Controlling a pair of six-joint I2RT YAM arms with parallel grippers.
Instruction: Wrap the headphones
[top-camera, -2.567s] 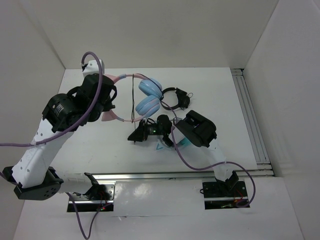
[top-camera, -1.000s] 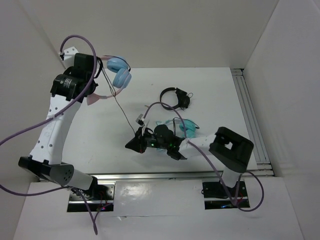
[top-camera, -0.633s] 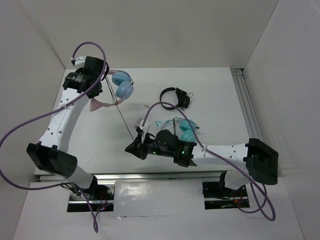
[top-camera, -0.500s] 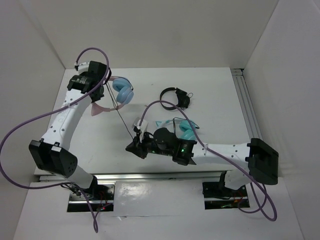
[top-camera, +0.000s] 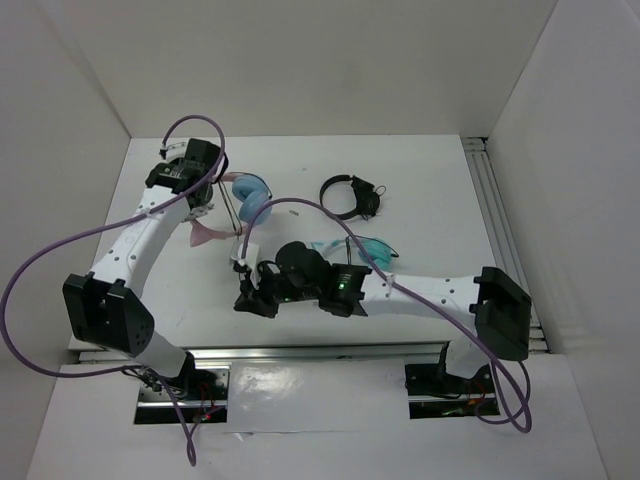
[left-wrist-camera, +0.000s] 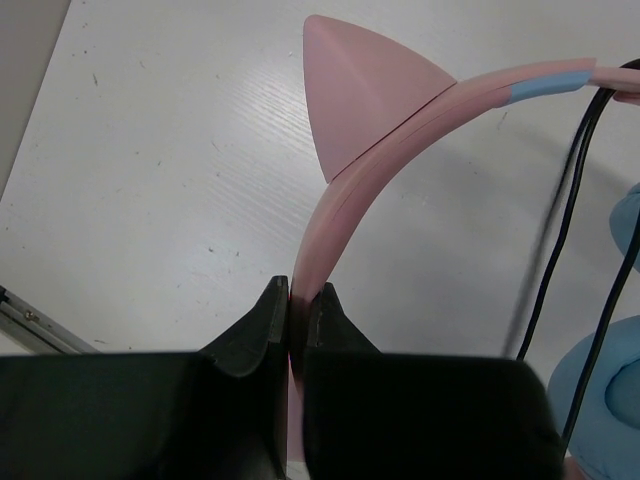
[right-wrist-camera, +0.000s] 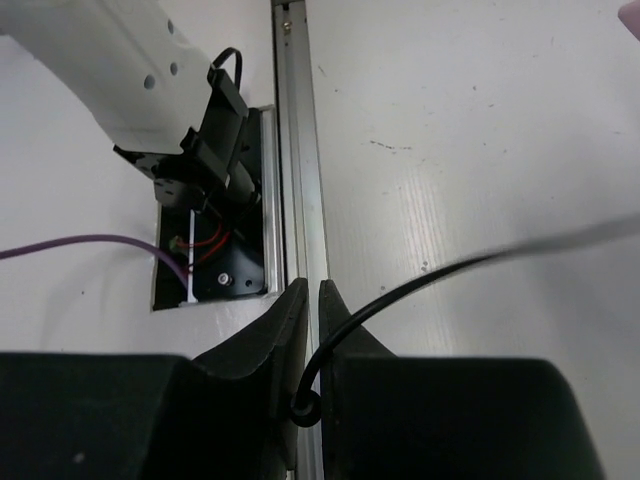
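The headphones have a pink headband (left-wrist-camera: 340, 210), a pink cat ear (left-wrist-camera: 365, 95) and light blue ear cups (top-camera: 250, 196). My left gripper (left-wrist-camera: 297, 297) is shut on the headband and holds the headphones at the back left of the table (top-camera: 198, 188). The thin black cable (right-wrist-camera: 400, 290) runs from the cups toward the front, and also shows in the left wrist view (left-wrist-camera: 575, 160). My right gripper (right-wrist-camera: 312, 290) is shut on the cable near the table's front edge, left of centre (top-camera: 245, 300).
Small all-black headphones (top-camera: 350, 195) lie at the back centre. Teal-cupped headphones (top-camera: 375, 250) lie beside the right arm's forearm. A metal rail (right-wrist-camera: 295, 150) runs along the front edge, with the left arm's base mount (right-wrist-camera: 215, 150) just beyond it. A second rail (top-camera: 505, 240) lines the right side.
My left gripper has lowered the headphones toward the table. My right gripper has shut on the cable and moved up.
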